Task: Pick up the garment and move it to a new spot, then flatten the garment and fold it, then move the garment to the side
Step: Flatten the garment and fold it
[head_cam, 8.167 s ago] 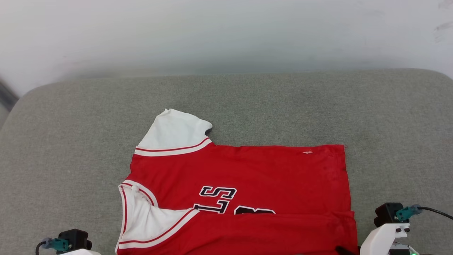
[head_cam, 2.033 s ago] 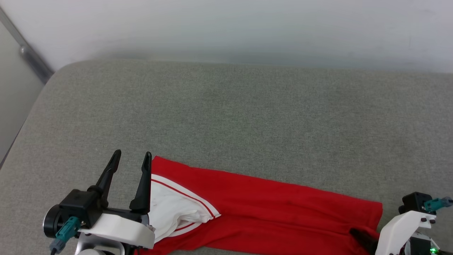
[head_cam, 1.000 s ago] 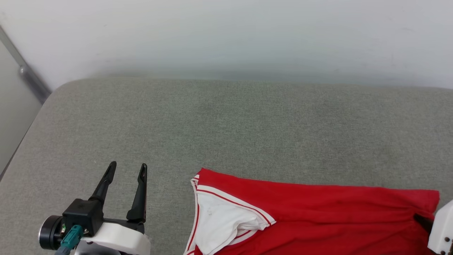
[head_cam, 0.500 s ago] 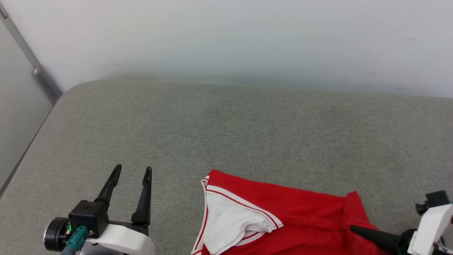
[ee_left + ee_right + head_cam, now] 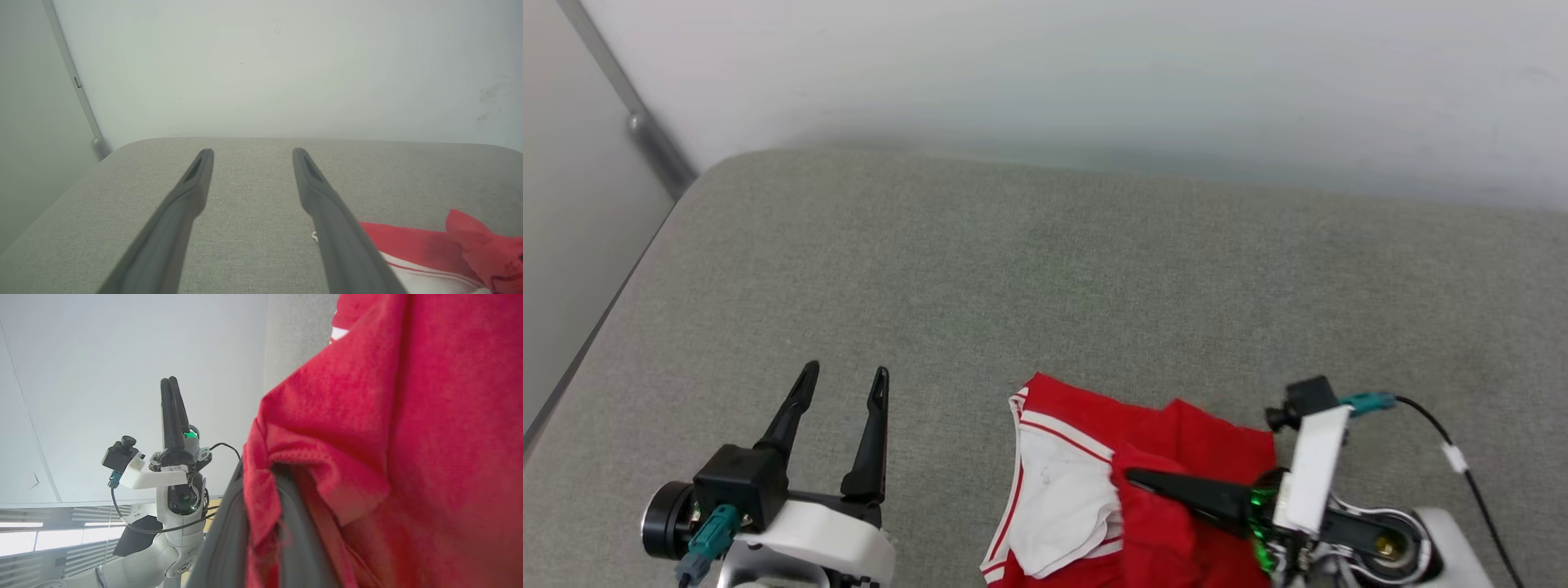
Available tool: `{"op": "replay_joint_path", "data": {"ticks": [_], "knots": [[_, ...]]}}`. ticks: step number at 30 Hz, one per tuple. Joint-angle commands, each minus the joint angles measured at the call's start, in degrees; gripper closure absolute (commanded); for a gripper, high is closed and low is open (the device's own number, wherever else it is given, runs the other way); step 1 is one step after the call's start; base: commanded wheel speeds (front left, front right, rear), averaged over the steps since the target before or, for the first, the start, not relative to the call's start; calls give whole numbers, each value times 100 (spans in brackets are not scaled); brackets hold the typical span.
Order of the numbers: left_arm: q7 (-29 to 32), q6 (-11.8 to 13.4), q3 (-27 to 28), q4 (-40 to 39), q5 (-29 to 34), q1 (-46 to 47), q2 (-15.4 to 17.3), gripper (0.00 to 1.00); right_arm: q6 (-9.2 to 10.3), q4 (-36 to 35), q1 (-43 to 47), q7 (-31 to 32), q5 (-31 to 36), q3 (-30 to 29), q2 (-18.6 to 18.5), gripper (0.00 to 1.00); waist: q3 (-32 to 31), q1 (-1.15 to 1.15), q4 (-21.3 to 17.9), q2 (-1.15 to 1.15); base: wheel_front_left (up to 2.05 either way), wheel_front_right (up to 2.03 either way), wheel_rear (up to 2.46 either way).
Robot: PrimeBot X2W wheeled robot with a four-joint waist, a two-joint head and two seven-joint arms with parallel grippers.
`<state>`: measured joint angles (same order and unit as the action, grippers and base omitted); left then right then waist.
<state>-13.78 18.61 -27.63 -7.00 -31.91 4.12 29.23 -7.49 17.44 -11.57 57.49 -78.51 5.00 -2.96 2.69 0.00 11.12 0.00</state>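
The garment [image 5: 1086, 420], a red jersey with a white sleeve [image 5: 1062, 490] and striped trim, lies bunched on the grey cushion [image 5: 1045, 278] near the front edge. My right gripper [image 5: 1134, 476] reaches in from the right, pointing left, and is shut on a red fold of it that drapes over the sleeve side. The right wrist view shows the red cloth [image 5: 408, 416] pinched between my right gripper [image 5: 261, 473] fingers. My left gripper [image 5: 843, 376] hovers open and empty to the left of the garment; in its own view my left gripper [image 5: 252, 153] has the garment [image 5: 408, 245] at lower right.
The grey cushion has a rounded left corner [image 5: 711, 171] and meets a pale wall [image 5: 1045, 73] at the back. A grey strip [image 5: 645, 131] runs down the wall at far left. The right arm's cable [image 5: 1454, 449] trails over the cushion.
My right gripper has carried the garment's right end leftward over the rest, doubling it toward the white sleeve. The left gripper stays open. The head view has shifted.
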Motion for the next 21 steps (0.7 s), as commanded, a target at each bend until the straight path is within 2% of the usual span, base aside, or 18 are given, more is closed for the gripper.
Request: {"op": "replay_joint_path", "data": {"ticks": [1, 5, 9, 10, 11, 12, 17, 21], "knots": [[-24, -35, -13, 19, 27, 109, -36, 0, 0, 66, -146, -171, -160, 225, 10, 100, 114, 0, 52, 0, 0, 0, 0], [-51, -84, 10, 73, 32, 214, -107, 0, 0, 338, -514, -754, -201, 1017, 6, 100, 334, 0, 70, 0, 0, 0, 0], [-89, -163, 17, 148, 66, 360, -181, 0, 0, 681, -823, -1364, -75, 1467, 9, 100, 521, 0, 102, 0, 0, 0, 0], [-98, -189, 22, 164, 79, 392, -195, 0, 0, 761, -873, -1492, -129, 1540, 6, 90, 563, 0, 105, 0, 0, 0, 0], [-106, -202, 27, 188, 90, 429, -210, 0, 0, 825, -925, -1584, -164, 1632, 6, 59, 599, 0, 107, 0, 0, 0, 0], [-114, -283, 66, 258, 65, 482, -254, 0, 0, 965, -1063, -1829, -162, 1889, 6, 0, 654, 0, 80, 0, 0, 0, 0], [-132, -341, 144, 331, 72, 479, -317, 0, 0, 917, -1249, -2077, 5, 2187, -4, 0, 659, 0, 8, 0, 0, 0, 0], [-136, -358, 169, 375, 97, 442, -312, 0, 0, 563, -1439, -2415, 618, 2586, -250, 0, 611, 0, -76, 0, 0, 0, 0]]}}
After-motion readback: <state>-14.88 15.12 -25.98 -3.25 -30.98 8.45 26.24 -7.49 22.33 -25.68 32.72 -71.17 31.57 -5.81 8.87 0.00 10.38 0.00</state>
